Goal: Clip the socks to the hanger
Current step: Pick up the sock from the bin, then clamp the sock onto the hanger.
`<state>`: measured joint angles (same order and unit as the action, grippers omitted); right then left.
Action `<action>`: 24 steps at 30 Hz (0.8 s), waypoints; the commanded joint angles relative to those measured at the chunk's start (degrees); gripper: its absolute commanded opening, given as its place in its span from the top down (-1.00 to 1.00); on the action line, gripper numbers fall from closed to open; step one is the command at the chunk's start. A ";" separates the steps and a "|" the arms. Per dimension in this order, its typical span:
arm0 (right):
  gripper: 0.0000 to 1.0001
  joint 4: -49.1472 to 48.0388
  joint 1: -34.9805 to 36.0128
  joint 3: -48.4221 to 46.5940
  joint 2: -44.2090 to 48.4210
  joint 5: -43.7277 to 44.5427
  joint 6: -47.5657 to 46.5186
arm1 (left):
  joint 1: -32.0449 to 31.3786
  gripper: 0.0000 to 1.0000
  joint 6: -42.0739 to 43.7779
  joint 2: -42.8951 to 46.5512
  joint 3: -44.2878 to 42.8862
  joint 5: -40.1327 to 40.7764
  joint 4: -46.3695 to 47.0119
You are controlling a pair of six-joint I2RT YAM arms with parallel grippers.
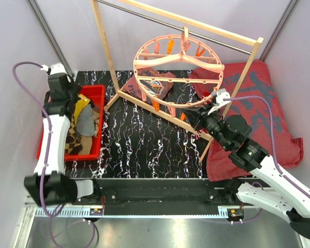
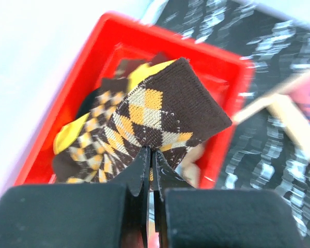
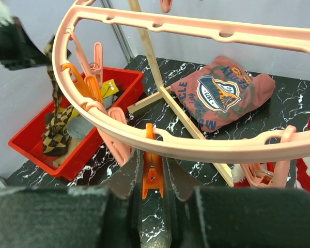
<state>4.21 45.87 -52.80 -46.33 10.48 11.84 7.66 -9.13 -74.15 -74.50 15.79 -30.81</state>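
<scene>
Holding the argyle sock (image 2: 155, 113) over the red bin (image 2: 237, 77) at left, our left gripper (image 2: 151, 152) pinches only its edge, so it may slip. Our right gripper (image 3: 152, 173) squeezes an orange clip (image 3: 151, 155) on the hanger (image 3: 206, 149), which may swing.

I see the bin (image 1: 99, 135) at 9 o'clock on the worktop (image 1: 144, 144), with socks (image 1: 85, 124) heaped in it. My left pincer (image 2: 151, 157) hangs above the bin, one sock (image 2: 160, 111) caught in it. The rack (image 1: 104, 44) stands at 12 o'clock. The hanger (image 1: 182, 53) hangs from its bar, with a folded shirt (image 1: 154, 85) below. A cloth (image 1: 263, 103) lies at 3 o'clock. My right pincer (image 3: 154, 170) meets the hanger's 5 o'clock rim, a clip (image 3: 151, 175) between its fingers.
</scene>
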 commanded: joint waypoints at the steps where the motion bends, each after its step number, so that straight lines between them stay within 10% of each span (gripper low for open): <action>1: 0.76 -0.08 0.36 -1.08 -0.52 0.51 -0.59 | -3.17 1.00 -1.16 9.71 1.11 -8.93 0.92; 16: 0.77 -0.43 0.28 -1.52 -1.92 0.68 2.31 | -15.30 1.00 -11.08 30.19 7.95 -39.32 7.68; 24: 0.77 -1.04 0.28 -0.99 -1.75 0.86 3.98 | -33.22 1.00 -22.16 31.61 25.60 -36.37 27.62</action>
<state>4.14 45.87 -52.82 -48.29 10.94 14.37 -17.96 -24.40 -42.54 -55.59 -19.68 -17.87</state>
